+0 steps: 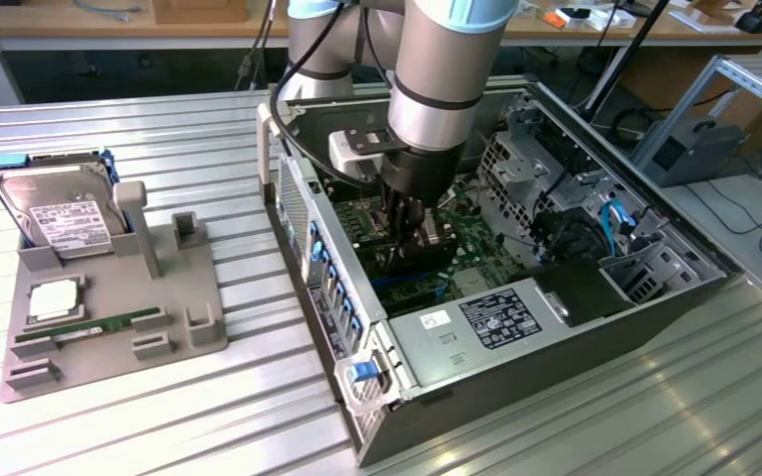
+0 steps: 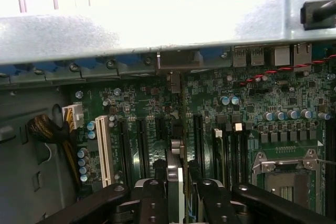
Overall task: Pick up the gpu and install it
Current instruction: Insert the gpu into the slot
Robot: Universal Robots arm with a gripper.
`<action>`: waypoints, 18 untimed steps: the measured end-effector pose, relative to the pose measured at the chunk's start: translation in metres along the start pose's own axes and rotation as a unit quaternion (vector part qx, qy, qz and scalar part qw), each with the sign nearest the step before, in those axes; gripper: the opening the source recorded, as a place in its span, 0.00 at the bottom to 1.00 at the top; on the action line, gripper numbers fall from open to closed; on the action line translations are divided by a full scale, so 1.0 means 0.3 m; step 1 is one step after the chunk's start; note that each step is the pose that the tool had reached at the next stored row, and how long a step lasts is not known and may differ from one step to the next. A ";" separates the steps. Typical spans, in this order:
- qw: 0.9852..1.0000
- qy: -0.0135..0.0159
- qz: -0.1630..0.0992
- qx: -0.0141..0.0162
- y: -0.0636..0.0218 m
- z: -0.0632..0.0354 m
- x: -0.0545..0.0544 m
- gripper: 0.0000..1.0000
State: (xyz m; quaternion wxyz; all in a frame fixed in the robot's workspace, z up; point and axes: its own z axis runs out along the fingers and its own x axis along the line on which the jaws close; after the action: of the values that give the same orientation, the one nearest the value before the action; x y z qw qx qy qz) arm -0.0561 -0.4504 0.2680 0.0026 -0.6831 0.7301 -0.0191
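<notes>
Black-fingered gripper (image 2: 177, 190) pinches the thin, flat gpu (image 2: 176, 182) edge-on, jaws clamped on both faces, w/ card low over green motherboard (image 2: 273, 103) inside open grey steel PC case (image 1: 487, 387) on ribbed metal table (image 1: 156, 416), exterior view's right of the grey parts tray (image 1: 116, 347) holding boxy silver hard drive (image 1: 57, 213).

place: pretty clearly a robotics lab or tech workshop, not a home
work surface: ribbed metal table (image 1: 116, 416), the industrial kind
main thing on it: an opened computer case (image 1: 514, 337) lying on its side, motherboard (image 2: 252, 108) exposed
fixture: a grey parts holder (image 1: 116, 317) with a hard drive (image 1: 57, 213) and a memory stick (image 1: 90, 327) slotted in
robot: a big arm (image 1: 441, 69) reaching into the case
background: wooden benches (image 1: 130, 25) with cables and small gear, plus an aluminium frame (image 1: 698, 99)
</notes>
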 end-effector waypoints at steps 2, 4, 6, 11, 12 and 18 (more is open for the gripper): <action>1.000 0.000 0.000 0.000 0.000 0.000 0.000 0.27; 1.000 0.000 0.000 0.000 0.000 0.000 0.000 0.27; 1.000 0.000 0.000 0.000 0.000 0.000 0.000 0.27; 1.000 0.000 0.000 0.000 0.000 0.000 0.000 0.27; 1.000 0.000 0.000 0.000 0.000 0.000 0.000 0.27; 1.000 -0.001 -0.018 0.000 0.000 0.001 -0.001 0.27</action>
State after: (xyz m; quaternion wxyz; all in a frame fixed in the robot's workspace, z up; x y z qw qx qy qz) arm -0.0561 -0.4502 0.2678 0.0030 -0.6963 0.7174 -0.0190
